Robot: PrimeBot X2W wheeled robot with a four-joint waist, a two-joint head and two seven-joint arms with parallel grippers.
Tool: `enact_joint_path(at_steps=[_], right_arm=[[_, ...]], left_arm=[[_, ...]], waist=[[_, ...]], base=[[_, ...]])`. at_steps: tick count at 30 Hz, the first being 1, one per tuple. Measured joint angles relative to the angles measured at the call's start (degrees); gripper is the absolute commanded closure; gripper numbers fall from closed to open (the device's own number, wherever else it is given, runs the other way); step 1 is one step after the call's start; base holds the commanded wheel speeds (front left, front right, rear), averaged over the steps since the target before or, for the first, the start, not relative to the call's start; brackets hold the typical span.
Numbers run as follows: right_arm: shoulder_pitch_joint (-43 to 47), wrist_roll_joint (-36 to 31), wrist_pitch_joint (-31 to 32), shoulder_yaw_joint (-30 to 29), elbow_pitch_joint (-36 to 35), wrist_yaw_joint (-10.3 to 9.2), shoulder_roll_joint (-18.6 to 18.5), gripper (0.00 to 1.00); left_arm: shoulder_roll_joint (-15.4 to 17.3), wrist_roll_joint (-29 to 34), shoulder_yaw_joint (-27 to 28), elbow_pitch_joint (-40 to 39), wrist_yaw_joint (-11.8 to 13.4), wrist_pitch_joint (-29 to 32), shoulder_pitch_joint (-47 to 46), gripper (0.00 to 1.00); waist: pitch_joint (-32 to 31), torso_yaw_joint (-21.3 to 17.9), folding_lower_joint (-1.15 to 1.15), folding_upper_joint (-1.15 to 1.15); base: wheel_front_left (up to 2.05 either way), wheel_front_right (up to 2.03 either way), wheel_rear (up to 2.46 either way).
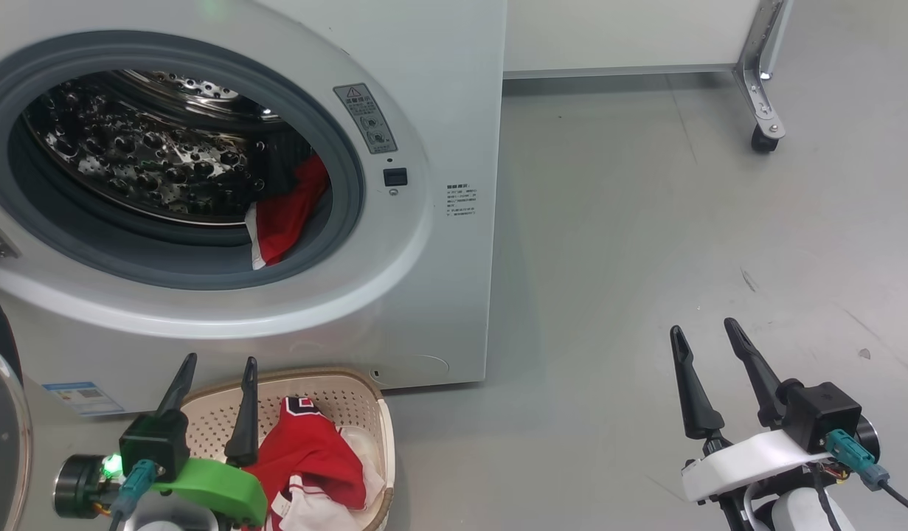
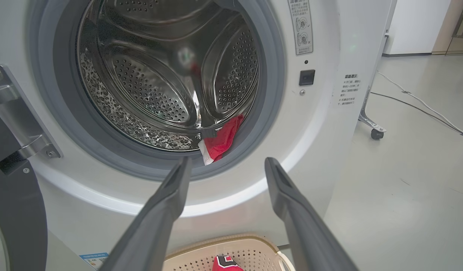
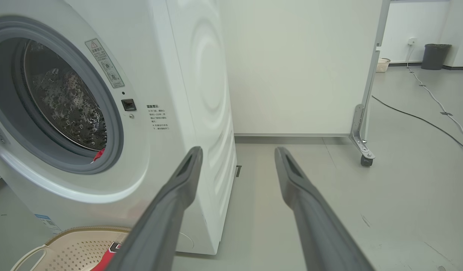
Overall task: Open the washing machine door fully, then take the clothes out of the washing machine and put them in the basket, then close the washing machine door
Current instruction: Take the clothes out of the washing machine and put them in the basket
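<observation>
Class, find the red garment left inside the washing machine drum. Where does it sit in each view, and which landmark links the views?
Head view: red garment, left of centre, at the porthole's lower right.
Left wrist view: centre, at the porthole's lower edge.
Right wrist view: left side, a small scrap at the porthole's bottom.
Shared landmark: the black square latch slot right of the porthole.

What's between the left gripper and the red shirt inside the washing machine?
In the left wrist view, just the grey gasket lies between the left gripper and the red shirt.
</observation>
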Motion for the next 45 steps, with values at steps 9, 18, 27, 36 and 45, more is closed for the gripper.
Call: enact_joint_path(at_steps=[9,18,27,36,45], right_arm=[[0.02,0.00,0.00,0.00,-0.10,0.00,0.01,0.00],[0.02,0.00,0.00,0.29,-0.44,0.01,0.02,0.00],[0.01,-0.02,0.00,0.90,-1.23,0.01,0.03,0.00],[-0.59,-0.97,0.00,2.03,-2.25,0.11,0.01,0.00],[-3.39,-0.86,0.00,2.99,-3.78,0.18,0.01,0.00]], left_arm=[[0.00,0.00,-0.16,-0.12,0.30,0.00,0.01,0.00],[0.00,-0.21,-0.05,-0.89,0.36,0.00,0.13,0.00],[0.00,-0.52,0.14,-1.96,0.88,-0.01,0.08,0.00],[0.92,-2.82,3.49,-2.71,1.11,0.27,-4.37,0.00],[4.24,-7.32,8.86,-2.69,1.53,6.75,-15.19,0.00]], waist=[[0.44,0.02,0.00,0.00],[1.12,-0.11,0.00,0.00],[4.19,-0.99,0.00,0.00],[9.83,-2.40,0.00,0.00],[16.40,-5.46,0.00,0.00]], base=[[0.00,0.00,0.00],[0.00,0.00,0.00],[0.00,0.00,0.00],[0.00,0.00,0.00],[0.00,0.00,0.00]])
